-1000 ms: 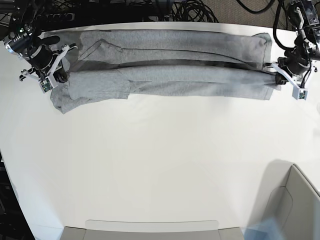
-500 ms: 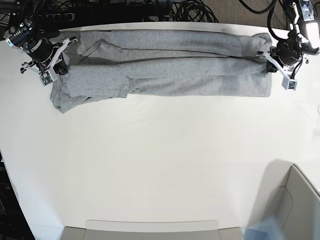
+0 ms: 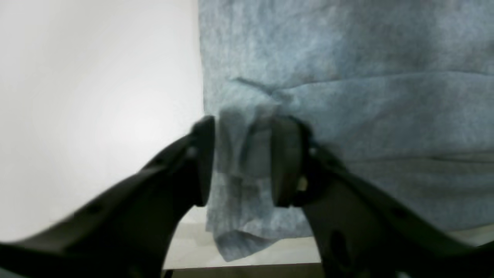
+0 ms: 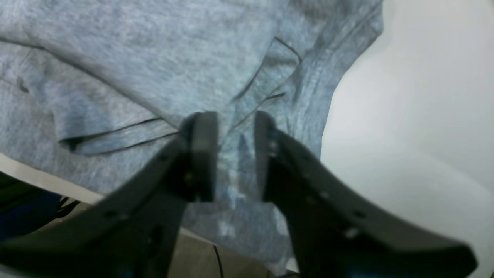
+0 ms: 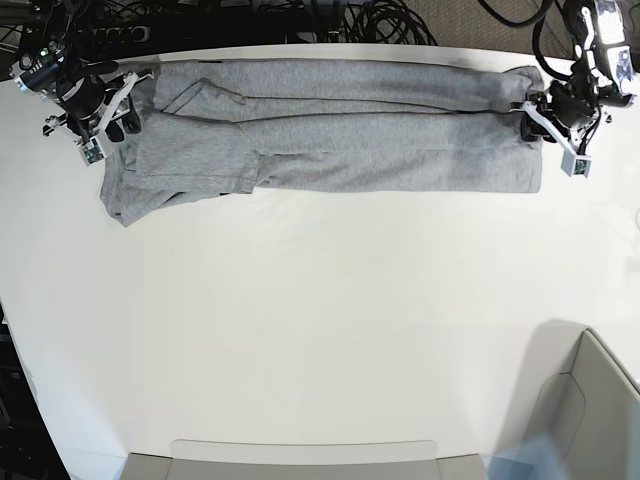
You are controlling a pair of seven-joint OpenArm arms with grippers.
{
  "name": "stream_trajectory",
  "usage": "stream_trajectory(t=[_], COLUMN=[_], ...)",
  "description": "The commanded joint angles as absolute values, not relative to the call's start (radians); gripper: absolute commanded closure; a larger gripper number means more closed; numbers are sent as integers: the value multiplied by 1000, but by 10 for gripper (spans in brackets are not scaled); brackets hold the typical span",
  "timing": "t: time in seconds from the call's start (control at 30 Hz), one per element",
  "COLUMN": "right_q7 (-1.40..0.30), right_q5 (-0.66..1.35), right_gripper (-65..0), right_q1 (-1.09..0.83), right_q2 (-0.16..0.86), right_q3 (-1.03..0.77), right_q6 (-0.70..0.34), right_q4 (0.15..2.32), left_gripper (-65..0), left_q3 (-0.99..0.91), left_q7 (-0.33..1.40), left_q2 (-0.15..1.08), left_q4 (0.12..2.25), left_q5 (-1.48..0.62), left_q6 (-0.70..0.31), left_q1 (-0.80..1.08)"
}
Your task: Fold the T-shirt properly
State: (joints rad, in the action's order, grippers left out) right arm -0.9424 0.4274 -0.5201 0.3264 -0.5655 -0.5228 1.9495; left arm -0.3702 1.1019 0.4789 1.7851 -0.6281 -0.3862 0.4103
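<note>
The heather-grey T-shirt (image 5: 330,130) lies as a long folded band along the far edge of the white table (image 5: 320,320), plain side showing, no lettering visible. A sleeve (image 5: 150,195) sticks out toward me at its left end. My left gripper (image 5: 541,115) is letting go of the band's right end; in the left wrist view it (image 3: 243,162) is opening over a bunch of the T-shirt (image 3: 347,58). My right gripper (image 5: 112,115) is letting go of the left end; in the right wrist view it (image 4: 233,158) is opening over the T-shirt (image 4: 135,58) cloth near a seam.
Black cables (image 5: 380,20) lie behind the table's far edge. A grey bin (image 5: 590,420) stands at the near right corner. A flat grey tray (image 5: 300,460) sits at the near edge. In the right wrist view the cloth hangs a little over the table's edge.
Both grippers have moved toward the far edge with the cloth. The lifted near layer has come down over the far layer, and the dark gap between them has closed.
</note>
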Motion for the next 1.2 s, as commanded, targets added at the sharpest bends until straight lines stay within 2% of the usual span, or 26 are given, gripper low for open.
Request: stream_trajectory(t=[0.0,0.13,0.3,0.6,0.83,0.9,0.93,1.0,1.13,1.17], right_q7=[-923,-923,-923,-923,-923,-923,-923,-923,-923,-923], right_q5=[437,437,437,437,437,437,437,437,437,437], right_gripper=[-183,-183,-183,-183,-183,-183,-183,-183,-183,-183], right_q1=[-518,-515,-515,-501,-501,-501,-501,-499,-499,-499], right_q2=[340,341,341,343,343,343,343,343,344,344], right_q3=[-573,-573,-573,-572,-572,-572,-572,-572,-573,-573], right_q6=[-519,-519,-519,-519,-519,-519,-519,-519,-519,-519], right_q4=[1966,1966,1966,1965,1965,1965,1965,1965,1965,1965], left_gripper=[-262,-258,-258,-256,-254,-211,-163,-12,0,0], left_q3=[-383,-437,-472,-463,-271,-200,-179,-160,-162,-163], left_q7=[1087,1089,1089,1084,983,957,952,951,935,923], left_q2=[481,452,455,456,489,506,510,512,521,536], left_q4=[1816,1791,1623,1478,1437,1437,1429,1374,1280,1279], left_q5=[-639,-696,-826,-831,-828,-826,-826,-826,-825,-825], left_q6=[-387,-387,-386,-387,-389,-397,-404,-407,-420,-449], left_q1=[407,403,398,323,348,355,355,351,337,332])
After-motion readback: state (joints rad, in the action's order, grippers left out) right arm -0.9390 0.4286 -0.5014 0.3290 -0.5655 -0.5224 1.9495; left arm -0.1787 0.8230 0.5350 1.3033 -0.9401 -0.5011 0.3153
